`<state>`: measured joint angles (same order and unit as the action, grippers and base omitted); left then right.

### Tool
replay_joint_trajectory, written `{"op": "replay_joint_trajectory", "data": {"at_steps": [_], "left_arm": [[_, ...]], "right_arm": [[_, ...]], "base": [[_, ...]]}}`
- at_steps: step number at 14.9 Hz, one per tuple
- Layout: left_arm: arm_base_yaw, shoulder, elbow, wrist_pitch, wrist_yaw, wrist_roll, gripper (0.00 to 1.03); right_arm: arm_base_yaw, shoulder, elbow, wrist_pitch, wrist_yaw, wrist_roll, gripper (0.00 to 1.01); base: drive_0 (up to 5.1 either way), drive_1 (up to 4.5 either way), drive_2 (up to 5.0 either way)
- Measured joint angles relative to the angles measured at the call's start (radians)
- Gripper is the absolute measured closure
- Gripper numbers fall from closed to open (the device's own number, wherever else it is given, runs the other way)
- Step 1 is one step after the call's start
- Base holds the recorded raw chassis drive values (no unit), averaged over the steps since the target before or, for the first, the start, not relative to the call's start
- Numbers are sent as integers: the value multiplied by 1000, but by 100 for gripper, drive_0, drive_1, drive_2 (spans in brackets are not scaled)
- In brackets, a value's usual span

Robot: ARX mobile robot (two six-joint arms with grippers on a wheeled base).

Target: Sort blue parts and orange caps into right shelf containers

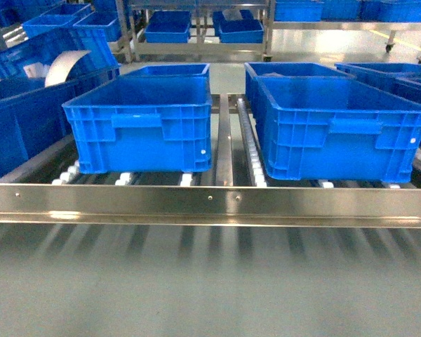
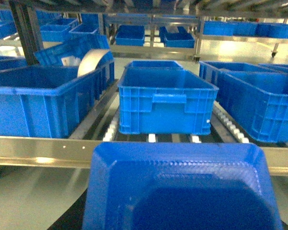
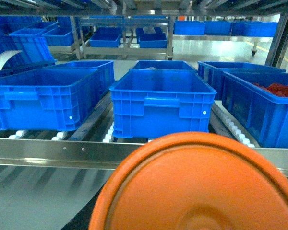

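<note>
Blue part (image 2: 182,187) close under left wrist camera, orange cap (image 3: 197,184) close under right; bins on roller shelf beyond.

Nearest, in left wrist view: blue part filling the lower frame, a tray-like moulding with bevelled corners; left gripper most likely holding this part. In right wrist view: round orange cap filling the lower frame; right gripper most likely holding the cap, opening impossible to tell. Next, steel front rail (image 1: 210,200) of shelf. Behind rail, on rollers: two right shelf containers side by side, left one (image 1: 144,126), right one (image 1: 337,130), a steel divider between. Farther right, in right wrist view: bin (image 3: 264,105) holding red-orange pieces. Far back: more blue bins on racks.
</note>
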<state>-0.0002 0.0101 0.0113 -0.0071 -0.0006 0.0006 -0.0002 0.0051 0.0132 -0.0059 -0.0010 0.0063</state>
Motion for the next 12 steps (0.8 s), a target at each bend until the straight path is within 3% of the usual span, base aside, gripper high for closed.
{"op": "replay_joint_trajectory", "data": {"at_steps": [12], "left_arm": [[0, 0, 0, 0, 0, 0, 62]], "right_arm": [[0, 0, 0, 0, 0, 0, 59]], "base": [[0, 0, 0]]}}
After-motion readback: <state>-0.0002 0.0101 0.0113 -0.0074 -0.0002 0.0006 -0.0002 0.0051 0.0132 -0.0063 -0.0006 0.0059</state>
